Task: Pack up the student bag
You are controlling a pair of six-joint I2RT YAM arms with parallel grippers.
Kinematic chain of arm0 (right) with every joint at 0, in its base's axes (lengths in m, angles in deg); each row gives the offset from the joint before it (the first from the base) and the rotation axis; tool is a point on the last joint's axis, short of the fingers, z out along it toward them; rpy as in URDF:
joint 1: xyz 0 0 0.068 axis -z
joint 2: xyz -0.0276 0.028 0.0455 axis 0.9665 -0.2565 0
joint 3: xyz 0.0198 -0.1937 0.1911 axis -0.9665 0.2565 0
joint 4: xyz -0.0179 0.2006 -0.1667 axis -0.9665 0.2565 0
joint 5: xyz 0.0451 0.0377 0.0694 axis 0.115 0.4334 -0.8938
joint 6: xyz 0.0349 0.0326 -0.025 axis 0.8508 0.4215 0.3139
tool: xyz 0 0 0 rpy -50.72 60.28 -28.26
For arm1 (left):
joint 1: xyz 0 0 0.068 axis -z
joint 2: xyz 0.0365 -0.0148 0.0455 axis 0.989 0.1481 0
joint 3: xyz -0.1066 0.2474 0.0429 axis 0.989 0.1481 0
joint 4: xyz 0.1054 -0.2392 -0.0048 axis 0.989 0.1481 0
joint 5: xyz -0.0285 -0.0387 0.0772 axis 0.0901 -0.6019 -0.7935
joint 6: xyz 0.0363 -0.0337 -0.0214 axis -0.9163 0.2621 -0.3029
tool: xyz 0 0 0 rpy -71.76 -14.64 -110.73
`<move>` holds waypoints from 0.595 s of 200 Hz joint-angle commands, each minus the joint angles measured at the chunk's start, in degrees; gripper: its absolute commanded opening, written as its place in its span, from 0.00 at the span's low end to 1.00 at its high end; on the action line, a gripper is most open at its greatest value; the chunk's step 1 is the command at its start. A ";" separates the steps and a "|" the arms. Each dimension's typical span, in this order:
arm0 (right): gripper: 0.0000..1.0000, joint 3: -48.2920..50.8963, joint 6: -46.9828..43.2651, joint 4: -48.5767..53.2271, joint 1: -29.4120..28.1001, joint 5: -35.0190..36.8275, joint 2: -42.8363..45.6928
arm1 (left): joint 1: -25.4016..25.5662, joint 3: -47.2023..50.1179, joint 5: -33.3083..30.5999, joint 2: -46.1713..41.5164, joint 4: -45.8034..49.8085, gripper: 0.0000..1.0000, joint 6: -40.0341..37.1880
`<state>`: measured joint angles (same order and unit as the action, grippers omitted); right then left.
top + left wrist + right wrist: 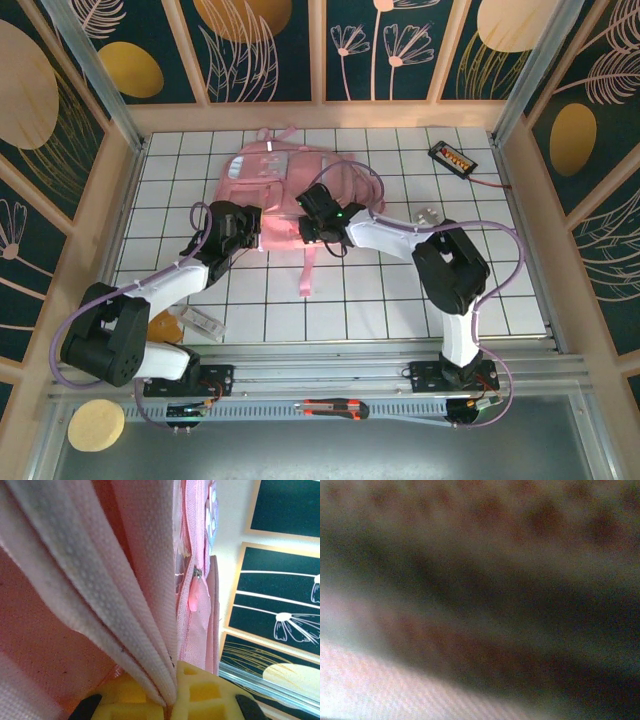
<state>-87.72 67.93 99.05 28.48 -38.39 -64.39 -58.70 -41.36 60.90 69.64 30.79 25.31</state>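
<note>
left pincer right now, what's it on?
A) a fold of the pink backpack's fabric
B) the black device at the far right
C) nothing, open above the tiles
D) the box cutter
A: in the left wrist view the left pincer has its yellow pads shut on a fold of the student bag fabric.

Overhead camera looks down from the near edge over the whole desk (480,270). Both wrist cameras sit very close against the student bag (275,180), also seen from overhead.
</note>
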 commanded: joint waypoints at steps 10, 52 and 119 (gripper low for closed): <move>0.07 -3.36 -1.05 -3.20 0.32 4.74 -0.26 | 1.74 1.72 5.50 -3.06 -5.06 0.00 2.08; 0.00 0.52 -1.59 -0.64 1.77 3.95 3.90 | 1.65 4.53 4.46 -4.17 -6.68 0.00 2.78; 0.00 7.54 -5.98 1.77 6.93 -2.54 10.23 | -1.94 4.46 5.39 -6.17 -3.40 0.00 -2.23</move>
<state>-82.08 64.33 100.17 31.61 -41.30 -57.29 -59.07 -36.86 62.35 66.43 28.54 25.87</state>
